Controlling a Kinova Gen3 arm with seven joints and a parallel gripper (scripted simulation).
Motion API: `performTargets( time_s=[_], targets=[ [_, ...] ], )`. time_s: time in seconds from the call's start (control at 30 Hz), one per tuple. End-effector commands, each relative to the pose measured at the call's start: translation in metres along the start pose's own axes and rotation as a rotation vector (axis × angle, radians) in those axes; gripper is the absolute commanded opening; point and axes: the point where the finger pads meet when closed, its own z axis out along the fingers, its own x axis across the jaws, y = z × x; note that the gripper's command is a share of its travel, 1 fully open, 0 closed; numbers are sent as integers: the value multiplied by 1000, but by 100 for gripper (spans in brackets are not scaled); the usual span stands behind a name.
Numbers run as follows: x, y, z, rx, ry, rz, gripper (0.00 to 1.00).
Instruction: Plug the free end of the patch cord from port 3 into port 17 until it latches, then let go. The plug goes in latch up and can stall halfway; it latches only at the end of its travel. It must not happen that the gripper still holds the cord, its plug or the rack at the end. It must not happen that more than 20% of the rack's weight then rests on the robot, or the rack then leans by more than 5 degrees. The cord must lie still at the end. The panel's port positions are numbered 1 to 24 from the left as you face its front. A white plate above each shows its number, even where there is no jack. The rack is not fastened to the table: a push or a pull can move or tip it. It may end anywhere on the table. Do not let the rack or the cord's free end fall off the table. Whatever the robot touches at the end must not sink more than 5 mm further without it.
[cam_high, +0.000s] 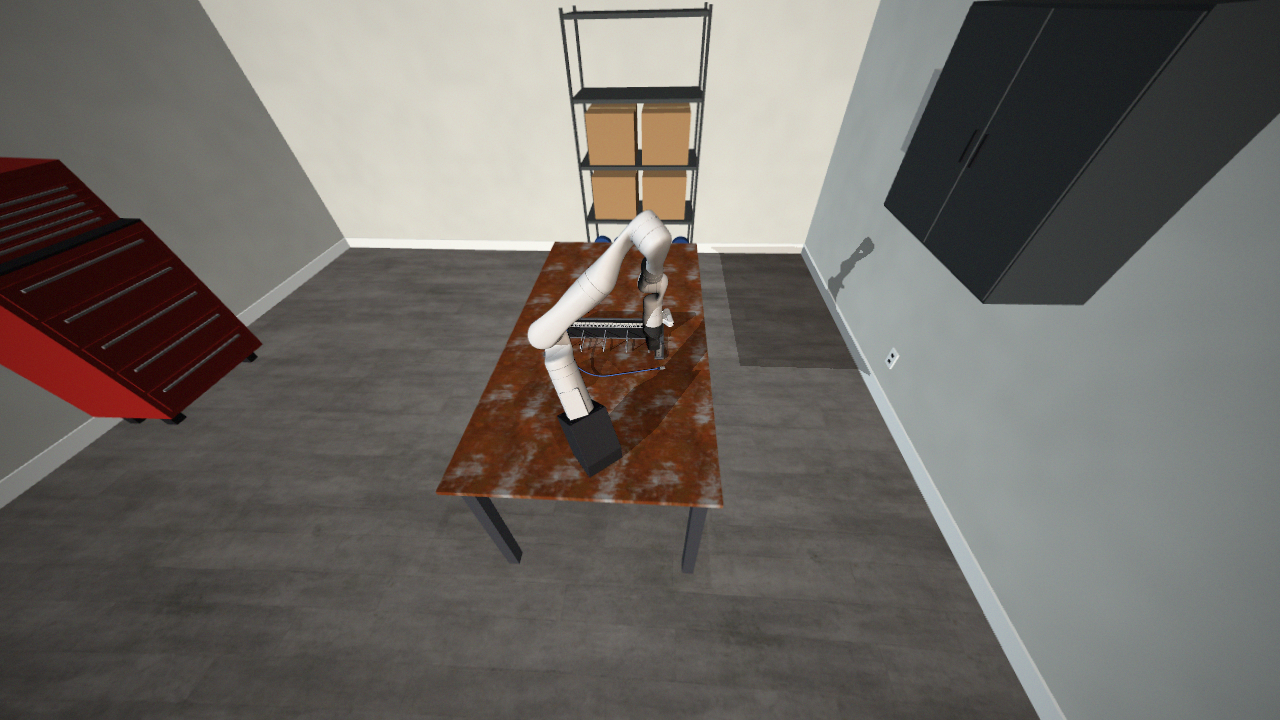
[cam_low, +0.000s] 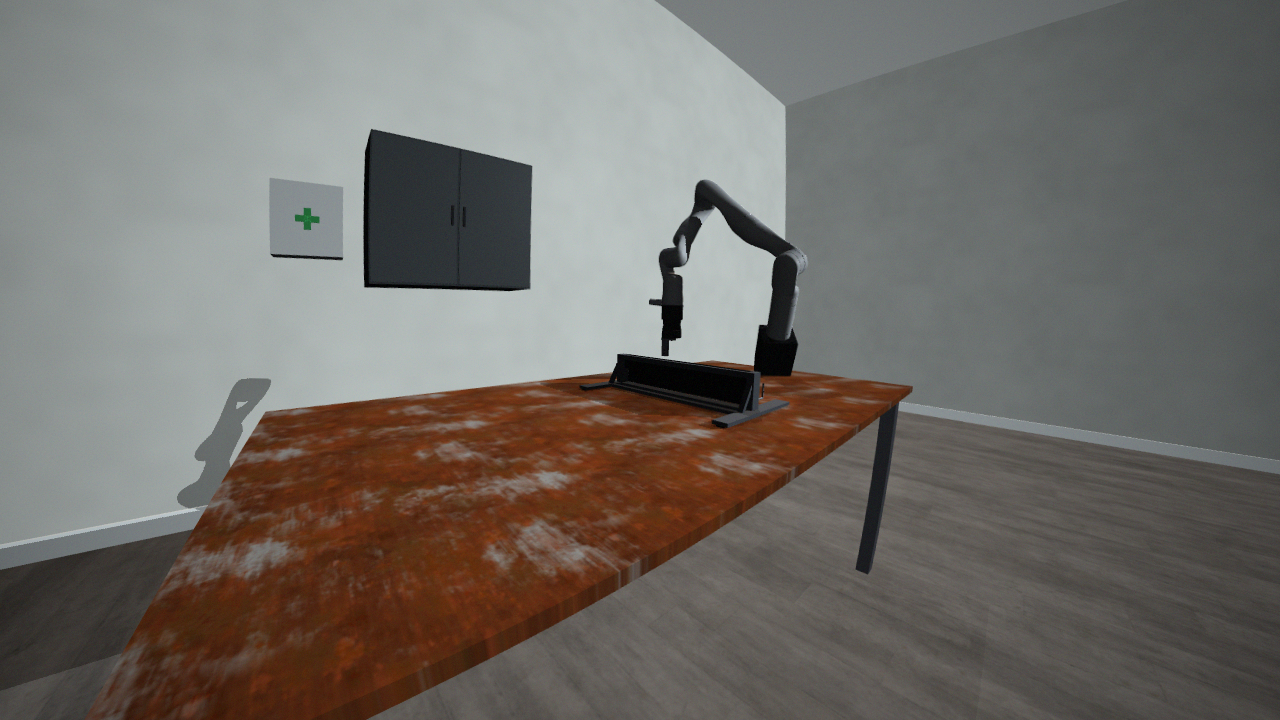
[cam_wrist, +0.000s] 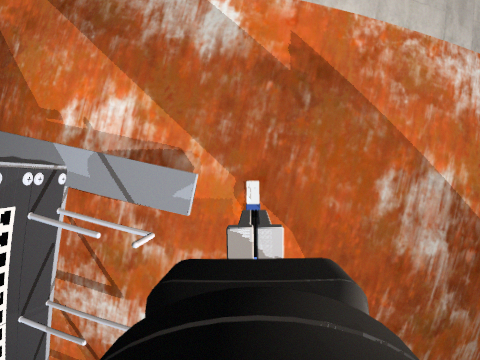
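Apparently at the pick-up step, with hand (cam_high: 659, 357) (cam_low: 665, 352) (cam_wrist: 254, 226) together on nothing, above the table and beside the rack (cam_high: 608, 333) (cam_low: 747, 415) (cam_wrist: 130, 181); plug (cam_high: 662, 368) (cam_wrist: 256, 194) just beyond the fingertips, below. Next, probably: open, line up, lower, pinch squarely.

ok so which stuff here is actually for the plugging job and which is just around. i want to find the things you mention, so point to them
For the job:
- rack with the port panel (cam_high: 608, 332) (cam_low: 684, 376) (cam_wrist: 37, 240)
- blue patch cord (cam_high: 604, 375) and its free plug (cam_high: 662, 368) (cam_wrist: 256, 192)
- claw (cam_high: 659, 356) (cam_low: 665, 354) (cam_wrist: 254, 226)

Just around:
- red tool chest (cam_high: 116, 313)
- cardboard boxes (cam_high: 611, 134)
- wall cabinet (cam_high: 1002, 134) (cam_low: 411, 210)
- green-cross box (cam_low: 286, 237)
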Motion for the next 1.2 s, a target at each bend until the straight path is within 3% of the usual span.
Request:
performTargets(
  time_s=[0.0, 0.17, 0.2, 1.17],
  targets=[
    [-1, -4, 1, 1, -2, 1, 0],
    [-1, -6, 1, 0, -1, 1, 0],
    [-1, -6, 1, 0, -1, 0, 73],
    [-1, -6, 1, 0, -1, 1, 73]
  ],
)
